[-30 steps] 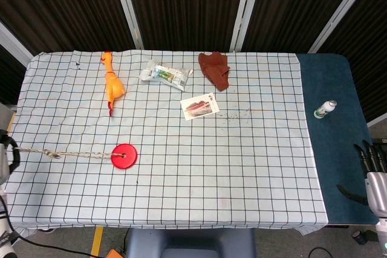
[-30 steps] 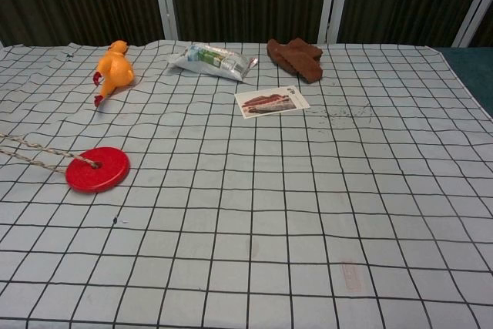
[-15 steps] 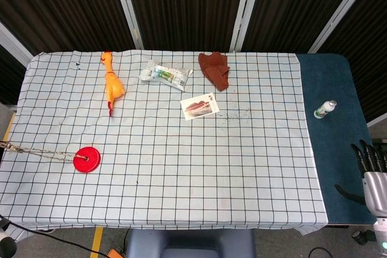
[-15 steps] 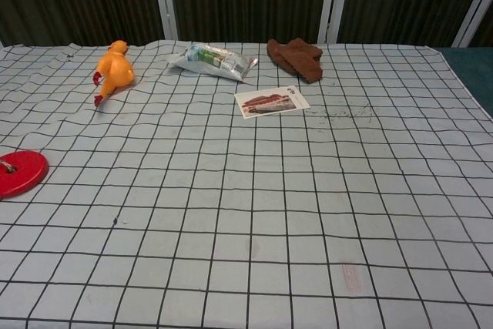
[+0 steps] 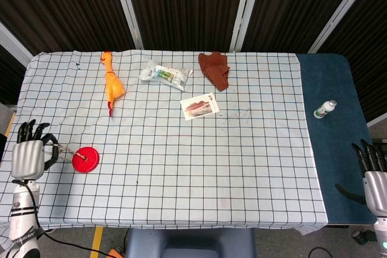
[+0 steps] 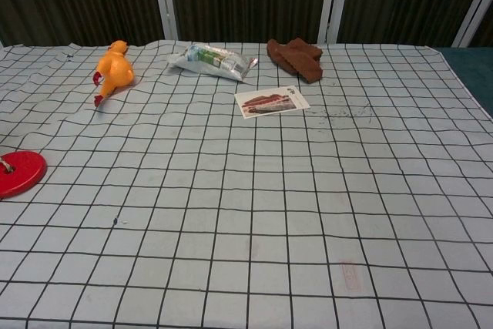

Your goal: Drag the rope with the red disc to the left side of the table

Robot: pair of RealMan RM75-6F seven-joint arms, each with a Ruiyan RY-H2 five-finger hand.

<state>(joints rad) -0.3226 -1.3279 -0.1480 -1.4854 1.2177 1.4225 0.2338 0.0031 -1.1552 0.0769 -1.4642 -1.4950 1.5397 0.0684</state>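
Observation:
The red disc (image 5: 85,159) lies flat near the table's left edge and also shows at the left border of the chest view (image 6: 19,172). Its twisted rope (image 5: 64,148) runs slack and bunched from the disc's centre to my left hand (image 5: 29,153). That hand hovers at the table's left edge and holds the rope's end at its thumb side, its other fingers stretched out. My right hand (image 5: 373,173) hovers open beyond the table's right end, holding nothing. Neither hand appears in the chest view.
At the back of the checked cloth (image 5: 181,179) lie a yellow rubber chicken (image 5: 112,84), a foil packet (image 5: 165,75), a brown cloth (image 5: 214,69) and a postcard (image 5: 199,106). A small bottle (image 5: 325,109) stands on the blue mat (image 5: 338,149) at right.
The disc has slid from the table's left-middle to near its left edge. My left hand has come back into view beside it, and the once taut rope now lies slack.

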